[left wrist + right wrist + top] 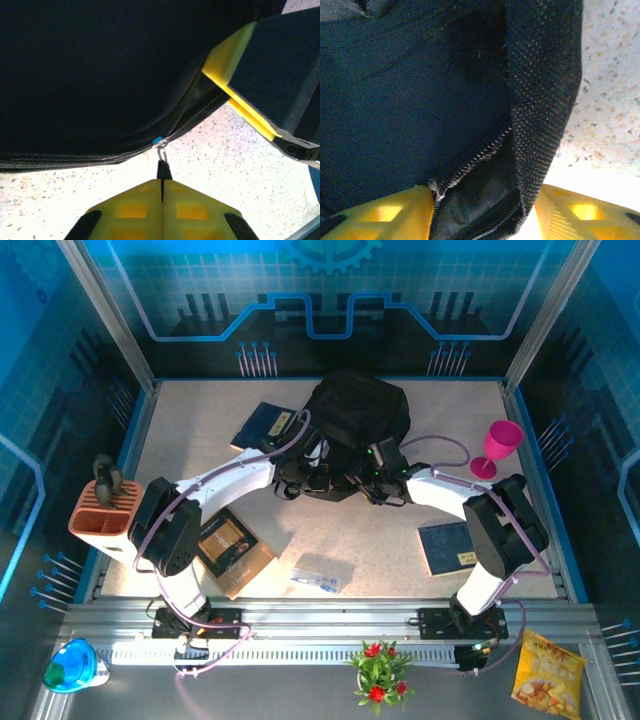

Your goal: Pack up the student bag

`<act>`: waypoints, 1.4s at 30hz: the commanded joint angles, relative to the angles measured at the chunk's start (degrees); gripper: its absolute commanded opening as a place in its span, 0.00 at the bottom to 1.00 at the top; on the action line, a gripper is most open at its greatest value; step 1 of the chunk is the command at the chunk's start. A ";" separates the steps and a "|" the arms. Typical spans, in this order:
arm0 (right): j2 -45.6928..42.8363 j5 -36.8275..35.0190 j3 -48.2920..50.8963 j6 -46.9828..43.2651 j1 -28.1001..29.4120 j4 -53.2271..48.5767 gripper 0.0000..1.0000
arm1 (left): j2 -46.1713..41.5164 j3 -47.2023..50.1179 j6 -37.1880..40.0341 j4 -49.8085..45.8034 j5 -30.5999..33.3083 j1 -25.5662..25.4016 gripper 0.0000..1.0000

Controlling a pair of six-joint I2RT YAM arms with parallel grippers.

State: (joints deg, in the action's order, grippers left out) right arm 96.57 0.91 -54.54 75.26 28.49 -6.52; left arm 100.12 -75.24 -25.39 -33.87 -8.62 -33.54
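The student bag, a big black backpack, lies at the back middle of the table. My left gripper sits at its near left edge. In the left wrist view this gripper is shut on the black zip pull hanging from the slider on the bag's seam. My right gripper is at the bag's near right edge. In the right wrist view its jaws straddle a fold of bag fabric with zip teeth. The left pad touches the fold and the right pad is very close to it.
Dark-blue books lie at the back left and near right. A pink goblet stands right of the bag. A brown box, an orange holder and a clear packet sit in the near left half.
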 commanded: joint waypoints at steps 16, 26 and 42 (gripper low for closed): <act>2.36 -8.21 -7.34 -13.23 -6.65 -9.40 0.32 | -5.14 2.59 9.51 -8.02 -0.62 11.76 0.00; -5.57 -3.45 -8.73 -15.74 -7.67 -17.12 0.61 | -0.31 -4.38 7.27 -4.85 -10.22 5.68 0.00; -2.24 -2.78 -2.32 2.43 0.51 -13.95 0.79 | -0.16 -1.69 6.31 -3.00 -10.53 2.46 0.00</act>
State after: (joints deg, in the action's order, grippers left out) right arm 93.14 -0.95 -56.58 74.06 28.25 -19.53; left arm 100.79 -78.50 -18.06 -37.01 -18.09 -30.61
